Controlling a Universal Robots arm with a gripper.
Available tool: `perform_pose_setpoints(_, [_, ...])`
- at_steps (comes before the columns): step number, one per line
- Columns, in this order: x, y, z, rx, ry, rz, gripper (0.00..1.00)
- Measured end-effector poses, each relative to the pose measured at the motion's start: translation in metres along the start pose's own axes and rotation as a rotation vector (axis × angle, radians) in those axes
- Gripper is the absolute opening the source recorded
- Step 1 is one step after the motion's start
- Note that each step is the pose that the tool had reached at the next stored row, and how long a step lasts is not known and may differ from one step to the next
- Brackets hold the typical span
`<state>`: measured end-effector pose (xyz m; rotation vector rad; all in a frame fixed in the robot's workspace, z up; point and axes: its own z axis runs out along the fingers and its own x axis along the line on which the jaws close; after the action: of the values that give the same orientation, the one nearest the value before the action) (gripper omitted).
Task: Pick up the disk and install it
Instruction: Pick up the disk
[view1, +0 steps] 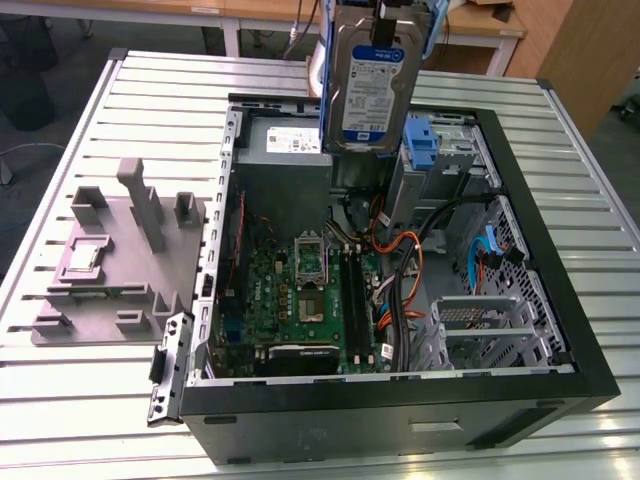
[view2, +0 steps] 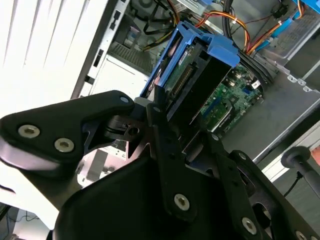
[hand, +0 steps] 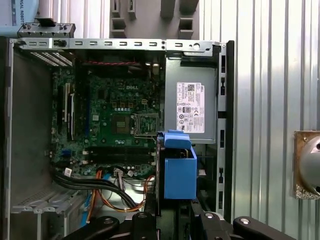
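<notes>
Disk (view1: 368, 85), silver-grey and flat, hangs upright in the air at twelve o'clock of the open computer case (view1: 400, 415) in the exterior view. Its white-and-blue label faces the camera, and the print on it is too fine for us to make out. The gripper (view1: 385, 28) holds the disk from above. In the second wrist view we see its black fingers (view2: 161, 125) drawn in narrow and clamped against the disk's flat faces.

Going left to right in the exterior view, everything sits on a slatted metal table (view1: 80, 400). At nine o'clock of the case lies a grey moulded fixture block (view1: 120, 255), just beside the case's hinged side bracket. Inside the case, a green motherboard (view1: 300, 290) fills the seven o'clock part of the floor. A grey power-supply box (view1: 285, 150) sits at eleven o'clock, partly hidden behind the disk's edge. It bears a white sticker (view1: 293, 140) with barcodes and small print.

At four o'clock of the disk, just beside its lower corner, a bare blue bracket (view1: 422, 140) stands in a metal bay. Orange and black cables (view1: 405, 270) cross the middle of the case below the disk. A blue cable (view1: 485, 250) lies at three o'clock of the case, and a metal drive cage (view1: 480, 330) sits at five o'clock.
</notes>
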<state>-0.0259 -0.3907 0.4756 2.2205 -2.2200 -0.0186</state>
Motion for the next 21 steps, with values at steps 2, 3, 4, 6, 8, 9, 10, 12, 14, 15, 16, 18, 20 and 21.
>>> perform_pose_setpoints(2, [0.0054, 0.0000, 0.0000, 0.0000, 0.0007, 0.000, 0.35])
perform_pose_setpoints(3, [0.0082, 0.0000, 0.0000, 0.0000, 0.0011, 0.000, 0.35])
perform_pose_setpoints(4, [0.0109, 0.0000, -0.0001, 0.0000, 0.0016, 0.000, 0.35])
perform_pose_setpoints(6, [0.0168, 0.0000, -0.0001, 0.0000, 0.0023, 0.000, 0.35])
perform_pose_setpoints(8, [0.0228, 0.0000, -0.0002, 0.0000, 0.0029, 0.000, 0.35])
perform_pose_setpoints(9, [0.0259, 0.0000, -0.0001, 0.0000, 0.0030, 0.000, 0.35])
perform_pose_setpoints(10, [0.0291, 0.0000, -0.0001, 0.0001, 0.0030, 0.000, 0.35])
perform_pose_setpoints(12, [0.0355, 0.0000, -0.0002, 0.0000, 0.0035, 0.000, 0.35])
perform_pose_setpoints(14, [0.0424, 0.0000, -0.0001, 0.0000, 0.0036, 0.000, 0.35])
perform_pose_setpoints(15, [0.0457, 0.0000, -0.0001, 0.0001, 0.0035, 0.000, 0.35])
perform_pose_setpoints(16, [0.0488, 0.0000, -0.0002, 0.0000, 0.0037, 0.000, 0.35])
perform_pose_setpoints(18, [0.0557, 0.0000, -0.0001, 0.0001, 0.0036, 0.000, 0.35])
perform_pose_setpoints(20, [0.0627, 0.0000, -0.0001, 0.0000, 0.0038, 0.000, 0.35])
perform_pose_setpoints(21, [0.0662, 0.0000, -0.0001, 0.0001, 0.0038, 0.000, 0.35])
